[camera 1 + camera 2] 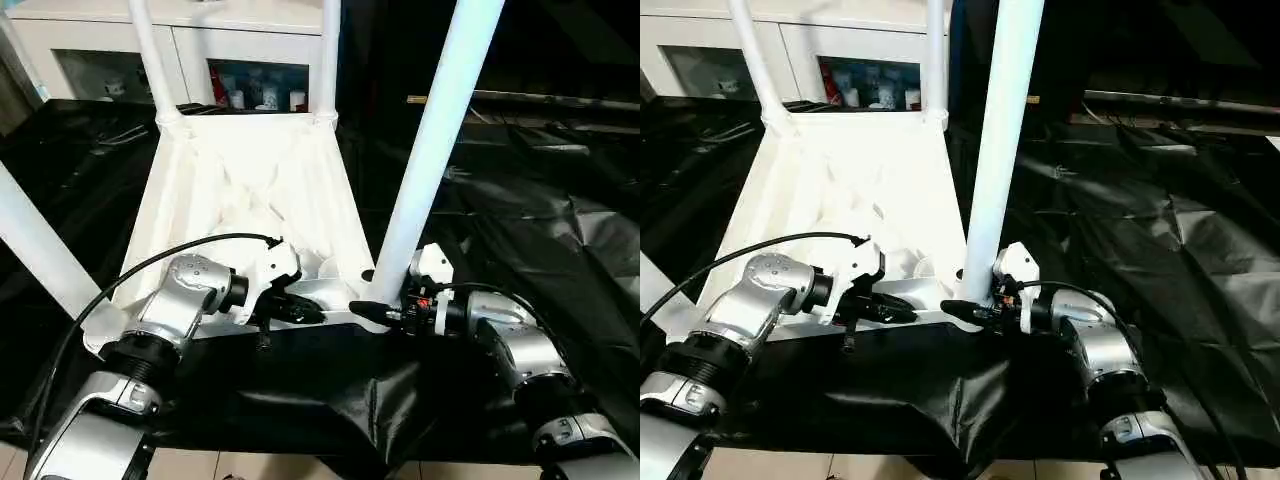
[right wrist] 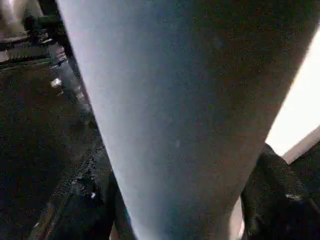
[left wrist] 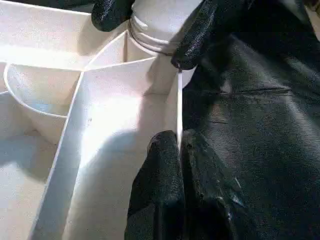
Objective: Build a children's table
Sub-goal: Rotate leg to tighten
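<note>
On the black-draped work table [image 1: 560,250] the white tabletop [image 1: 250,190] lies underside up, its X-ribs showing and its four round corner sockets acting as the containers. Four white legs counted, each rising from a corner: two far legs upright, the far left one [image 1: 150,60] and the far right one [image 1: 328,55]; a near left leg [image 1: 35,250] leaning outward at the picture's edge; and a near right leg [image 1: 435,140], tilted slightly, its base seated in the near right socket [image 3: 160,30]. Left gripper [image 3: 179,142] sits at the tabletop's near edge, fingers clenched on the thin rim wall close to that socket. Right gripper [image 1: 375,310] reaches in from the right at the foot of the near right leg, one black finger on each side of the tube; whether they press it cannot be told. Behind the work table stands a white cabinet [image 1: 100,40] with small items on its shelves.
</note>
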